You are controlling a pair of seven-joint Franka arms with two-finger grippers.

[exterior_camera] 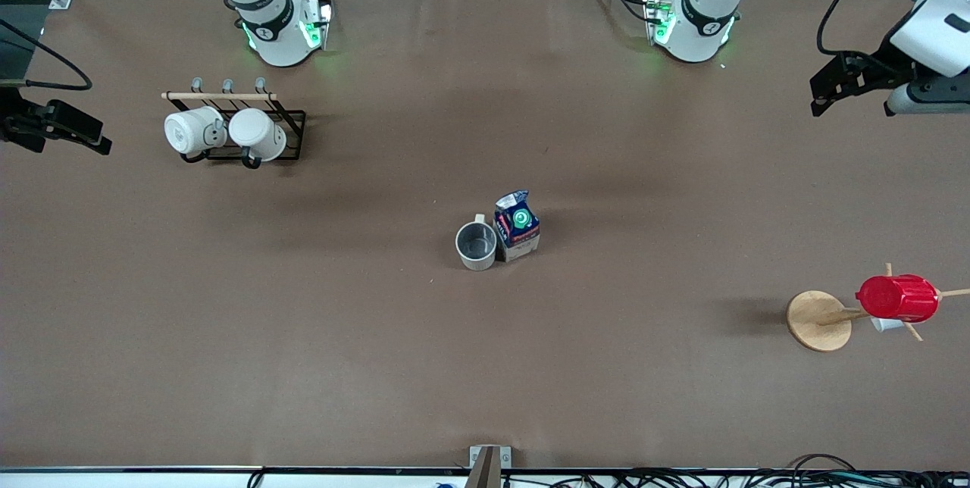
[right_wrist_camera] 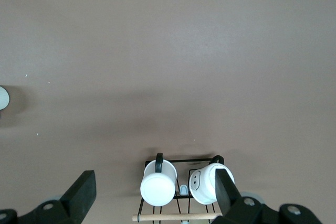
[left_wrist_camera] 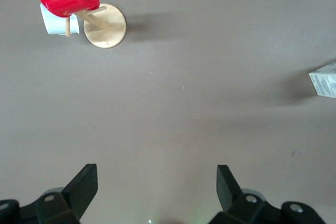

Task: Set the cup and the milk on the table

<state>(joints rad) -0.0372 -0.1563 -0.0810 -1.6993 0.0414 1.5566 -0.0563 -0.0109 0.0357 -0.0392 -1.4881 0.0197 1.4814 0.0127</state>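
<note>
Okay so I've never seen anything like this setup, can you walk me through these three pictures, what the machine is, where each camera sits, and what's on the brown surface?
These are two robot arms bolted along one edge of a table, each ending in a two-finger gripper. The wide picture comes from a high camera facing the arms. The other two come from cameras on the arms' wrists, looking down past the fingers.

Both arms are at the table's ends. The left gripper and the right gripper are open and hold nothing.

In the middle, the cup stands upright beside the milk, close together. Toward the right arm's end, a black rack holds two white mugs. Toward the left arm's end, a wooden stand carries a red cup.
</note>
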